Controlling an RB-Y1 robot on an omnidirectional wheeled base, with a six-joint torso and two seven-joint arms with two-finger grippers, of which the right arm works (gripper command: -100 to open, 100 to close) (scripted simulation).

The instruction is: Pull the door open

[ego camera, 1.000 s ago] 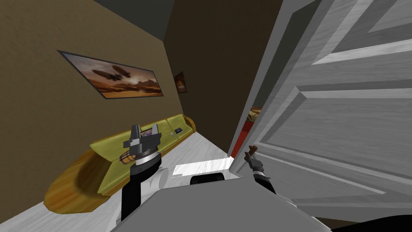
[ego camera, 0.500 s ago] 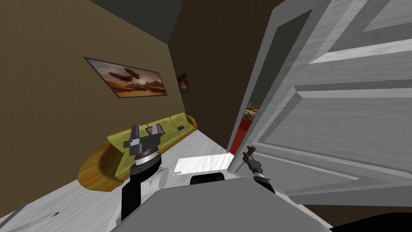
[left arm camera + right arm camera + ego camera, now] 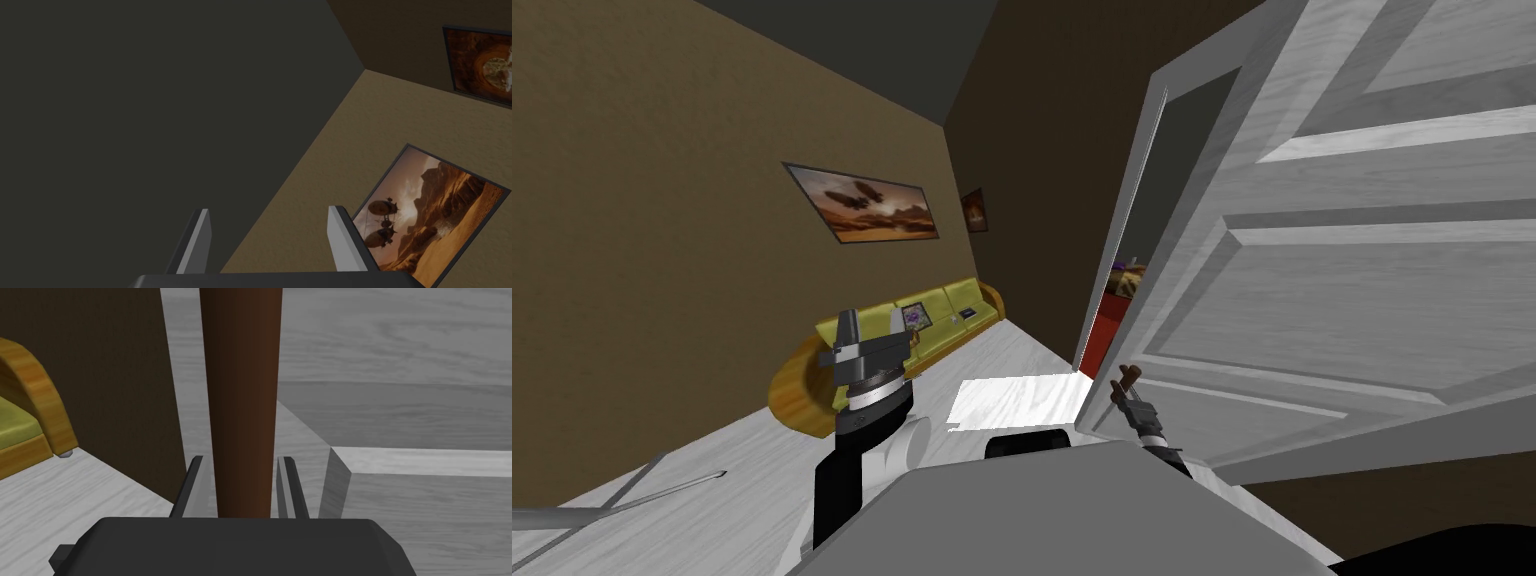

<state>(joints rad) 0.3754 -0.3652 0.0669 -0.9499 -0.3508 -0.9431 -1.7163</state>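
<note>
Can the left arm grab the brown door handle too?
Probably not: the right end effector clamps the brown bar handle of the grey panelled door, while the open left end effector points away.

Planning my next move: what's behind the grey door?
Through the gap beside the door, a red block with something tan, patterned above it. The door covers the rest. The right tool grips its brown handle.
</note>
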